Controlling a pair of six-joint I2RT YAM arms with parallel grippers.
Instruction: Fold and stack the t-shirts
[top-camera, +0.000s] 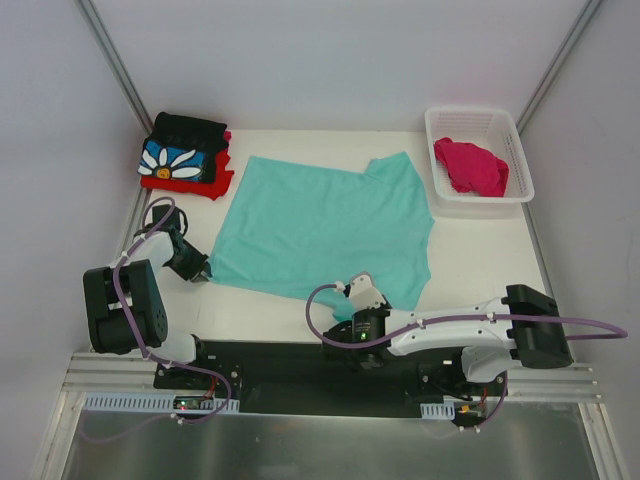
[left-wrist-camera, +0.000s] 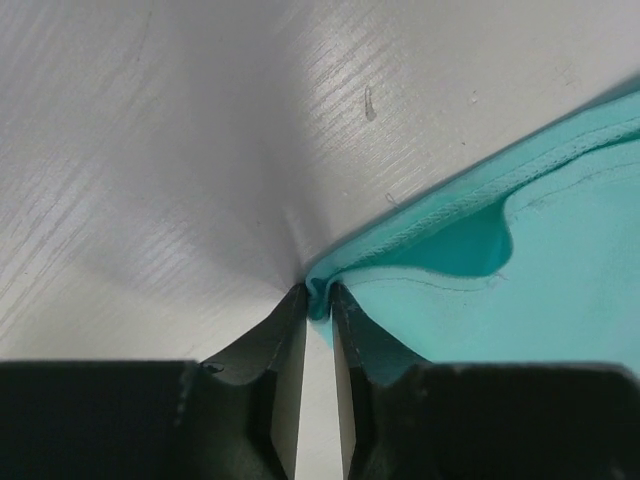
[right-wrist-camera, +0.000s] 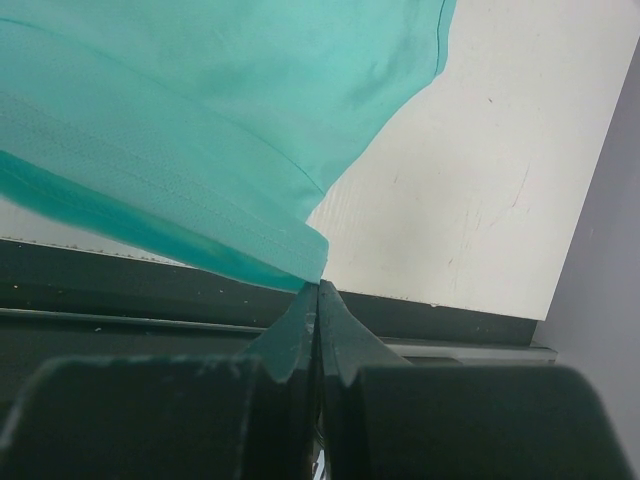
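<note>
Teal shirt (top-camera: 320, 225) lies spread flat mid-table (top-camera: 480, 260), collar toward the far right. Left gripper (left-wrist-camera: 318, 300) pinches its near-left hem corner, fingers nearly together with cloth between the tips. Right gripper (right-wrist-camera: 320, 290) is clamped tight on the near-right hem, and the cloth there hangs lifted off the table edge. Daisy shirt (top-camera: 185, 155) sits folded on the red shirt (top-camera: 215, 185) at the far left corner. Pink shirt (top-camera: 470, 165) lies crumpled in the basket (top-camera: 478, 118), far right.

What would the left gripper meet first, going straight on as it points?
The soft mint-teal cloth t-shirt: its corner sits between the jaws. Beyond looks like bare white table.
</note>
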